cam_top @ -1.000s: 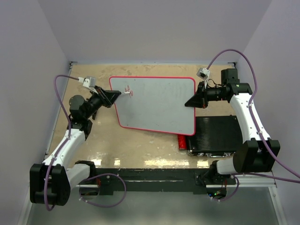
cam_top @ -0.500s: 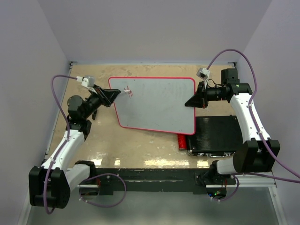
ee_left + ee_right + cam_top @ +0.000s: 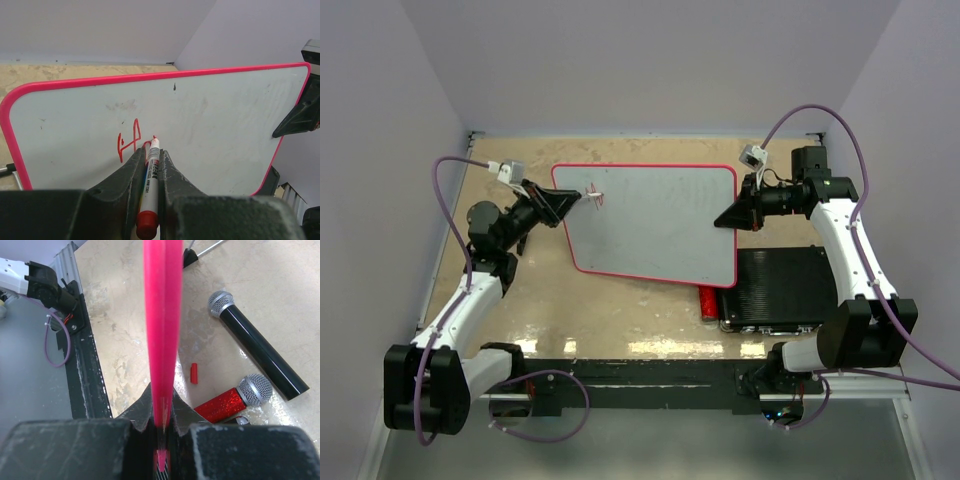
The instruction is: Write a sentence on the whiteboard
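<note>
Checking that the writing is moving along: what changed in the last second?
The left gripper, shut on the marker, shifted only slightly, its wrist edging toward the table's far side, with the tip at the red lettering. Nothing was picked up or released. The right gripper stayed clamped on the whiteboard's right edge, and the black case did not move.

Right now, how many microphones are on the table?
2. A black microphone lies on the table in the right wrist view, and a red glittery microphone lies just beside it. Others could be hidden under the whiteboard.
</note>
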Motion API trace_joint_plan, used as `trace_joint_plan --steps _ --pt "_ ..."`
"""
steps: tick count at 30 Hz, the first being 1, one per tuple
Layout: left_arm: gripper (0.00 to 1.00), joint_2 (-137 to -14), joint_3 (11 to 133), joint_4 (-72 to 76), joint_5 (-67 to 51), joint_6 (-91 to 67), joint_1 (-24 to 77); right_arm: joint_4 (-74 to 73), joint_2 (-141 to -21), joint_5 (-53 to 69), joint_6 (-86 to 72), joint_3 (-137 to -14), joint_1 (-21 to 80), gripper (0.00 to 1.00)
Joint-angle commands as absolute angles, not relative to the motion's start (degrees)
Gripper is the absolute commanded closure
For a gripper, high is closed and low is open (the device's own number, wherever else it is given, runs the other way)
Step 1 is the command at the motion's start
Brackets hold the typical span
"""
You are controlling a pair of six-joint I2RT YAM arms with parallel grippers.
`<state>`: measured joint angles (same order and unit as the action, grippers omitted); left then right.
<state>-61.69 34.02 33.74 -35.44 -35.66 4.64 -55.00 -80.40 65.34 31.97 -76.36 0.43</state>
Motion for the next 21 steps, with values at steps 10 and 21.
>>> trace_joint_plan --steps 10,21 --pt "1.0 -61.35 30.94 33.93 -36.3 -34.63 5.01 -54.4 -79.01 66.0 33.84 -77.17 1.05 1.0" --pt "1.0 -59.5 28.91 33.66 -36.83 -35.42 5.01 -54.49 -79.1 66.09 33.84 -77.43 1.05 1.0"
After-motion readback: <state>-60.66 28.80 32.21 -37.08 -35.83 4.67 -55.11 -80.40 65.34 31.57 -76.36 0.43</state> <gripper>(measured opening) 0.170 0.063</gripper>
